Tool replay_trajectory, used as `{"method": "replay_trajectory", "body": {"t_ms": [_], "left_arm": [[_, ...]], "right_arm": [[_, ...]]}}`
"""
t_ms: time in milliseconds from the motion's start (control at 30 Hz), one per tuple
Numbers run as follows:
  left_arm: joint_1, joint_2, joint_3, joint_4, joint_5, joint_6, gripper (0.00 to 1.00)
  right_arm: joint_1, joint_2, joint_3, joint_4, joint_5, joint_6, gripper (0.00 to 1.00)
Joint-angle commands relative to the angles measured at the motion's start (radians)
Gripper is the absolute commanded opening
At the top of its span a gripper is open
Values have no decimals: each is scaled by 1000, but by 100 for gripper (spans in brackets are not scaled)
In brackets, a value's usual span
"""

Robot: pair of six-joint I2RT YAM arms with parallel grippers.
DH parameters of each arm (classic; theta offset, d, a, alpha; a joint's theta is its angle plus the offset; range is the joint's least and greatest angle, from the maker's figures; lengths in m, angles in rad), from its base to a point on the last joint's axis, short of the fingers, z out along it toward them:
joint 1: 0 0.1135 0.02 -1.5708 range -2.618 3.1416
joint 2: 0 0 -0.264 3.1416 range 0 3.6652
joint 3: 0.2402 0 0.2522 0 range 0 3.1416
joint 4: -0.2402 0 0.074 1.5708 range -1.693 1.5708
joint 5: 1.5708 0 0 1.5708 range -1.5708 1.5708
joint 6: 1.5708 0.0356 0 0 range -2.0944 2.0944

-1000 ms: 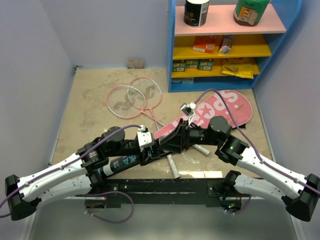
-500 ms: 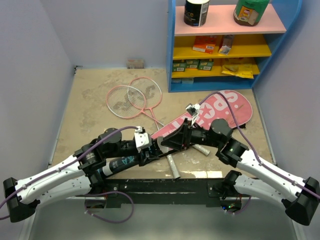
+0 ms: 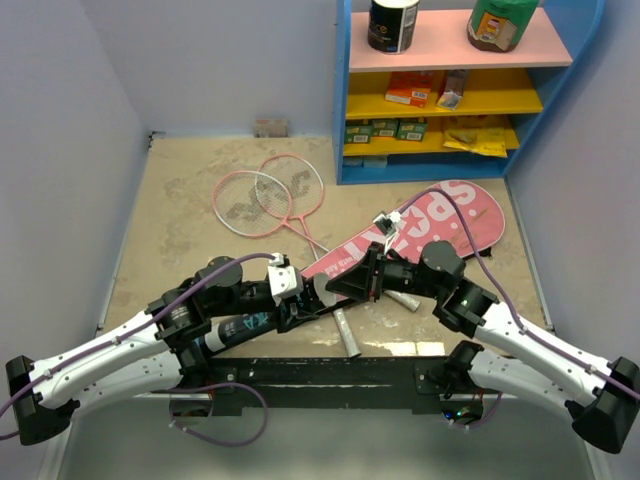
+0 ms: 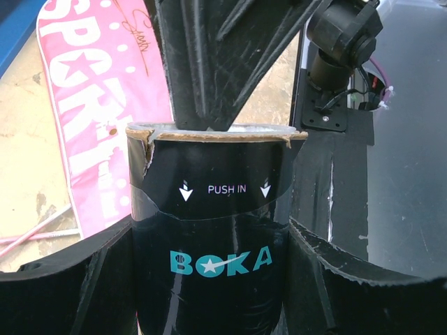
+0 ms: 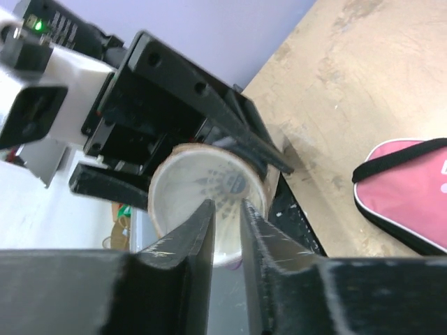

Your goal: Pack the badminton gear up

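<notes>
Over the near edge of the table (image 3: 180, 230), about at its middle, the left gripper (image 3: 300, 307) clamps the black shuttle tube (image 4: 209, 230). Its two fingers (image 4: 77, 293) press against opposite sides of the barrel lettered "BOKA" and "PUSH IN", spread just as wide as the tube is round. The tube lies nearly level, its lidded mouth turned toward the right arm. There the right gripper (image 5: 227, 204) meets it head-on: that gripper's two prongs are drawn close, with only a narrow slit between them and nothing visibly caught in it, and their tips sit at the tube's cardboard-rimmed mouth. A white lid closes the tube just beyond the tips; whether they touch it cannot be told. The pink bag (image 3: 445, 222) lettered "SPORT" lies flat on a diagonal, its wide end near the right edge in front of the blue shelf unit (image 3: 343, 110), its narrow end reaching beneath the two grippers. The two rackets (image 3: 265, 195) lie with heads overlapping, left of the middle toward the far edge, their handles reaching beneath the grippers.
</notes>
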Motion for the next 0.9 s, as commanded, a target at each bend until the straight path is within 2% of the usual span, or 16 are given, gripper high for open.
{"method": "replay_trajectory", "body": {"t_ms": [0,33,200,333,500,567,667,733,767,800,867], "left_arm": [[-7,-11,24,156,25,-28,0],[-7,-12,24,156,25,-28,0],[-7,-8,24,150,-13,-27,0],[-9,7,42,104,-143,-15,0],[-7,6,65,64,-309,1,0],[-1,17,97,24,-373,10,0],[28,38,138,-34,-441,33,0],[81,53,148,-62,-483,54,0],[109,64,145,-74,-477,61,0],[176,70,143,-77,-475,68,0],[235,99,151,-90,-484,74,0]], "right_arm": [[30,87,73,-129,30,-60,21],[41,101,99,-133,32,-66,16],[113,196,159,-172,46,-121,8],[192,236,172,-210,78,-137,7],[194,196,202,-356,186,-158,7],[194,153,231,-455,303,-149,8],[183,107,303,-649,568,-117,27],[177,79,358,-739,715,-55,29],[176,46,376,-803,848,-37,32],[176,27,393,-828,892,-8,33],[176,-31,432,-853,963,-3,33]]}}
